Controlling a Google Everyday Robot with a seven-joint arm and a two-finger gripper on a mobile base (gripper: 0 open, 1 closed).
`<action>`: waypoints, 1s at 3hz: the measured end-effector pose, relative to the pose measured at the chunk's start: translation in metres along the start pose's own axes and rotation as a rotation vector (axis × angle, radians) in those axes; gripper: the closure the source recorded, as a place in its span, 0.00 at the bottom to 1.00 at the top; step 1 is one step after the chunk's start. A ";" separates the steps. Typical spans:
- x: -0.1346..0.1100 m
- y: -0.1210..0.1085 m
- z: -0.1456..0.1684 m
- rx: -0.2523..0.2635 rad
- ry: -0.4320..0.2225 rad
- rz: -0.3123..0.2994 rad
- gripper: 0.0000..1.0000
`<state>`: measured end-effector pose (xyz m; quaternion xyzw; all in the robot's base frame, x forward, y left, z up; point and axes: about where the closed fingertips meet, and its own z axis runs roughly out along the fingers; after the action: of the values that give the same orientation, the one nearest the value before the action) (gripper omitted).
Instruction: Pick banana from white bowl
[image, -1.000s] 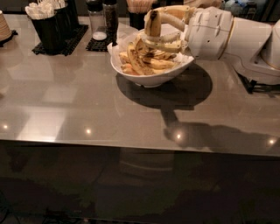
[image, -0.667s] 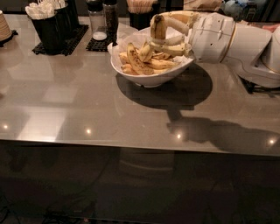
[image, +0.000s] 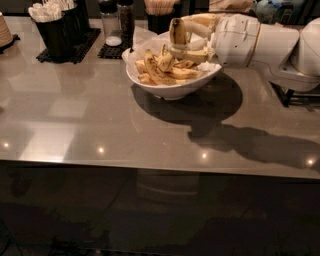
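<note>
The white bowl stands at the back middle of the grey table, lined with white paper and holding several banana pieces. My gripper reaches in from the right over the bowl's far right rim. It is shut on a banana piece, which stands upright between the cream fingers, just above the other pieces. The white arm runs off to the right edge.
Black cups with white utensils stand on a black mat at the back left. Salt and pepper shakers and another black cup stand right behind the bowl. The table's front edge crosses the lower middle.
The gripper with the banana piece has shifted only slightly over the bowl's right side. The bowl has not moved.
</note>
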<state>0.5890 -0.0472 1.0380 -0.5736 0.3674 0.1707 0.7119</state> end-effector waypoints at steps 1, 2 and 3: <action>-0.002 0.004 -0.007 0.021 -0.004 0.006 1.00; -0.001 0.010 -0.019 0.054 -0.010 0.012 1.00; -0.003 0.015 -0.031 0.095 -0.014 0.007 1.00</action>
<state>0.5668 -0.0720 1.0273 -0.5369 0.3720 0.1595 0.7402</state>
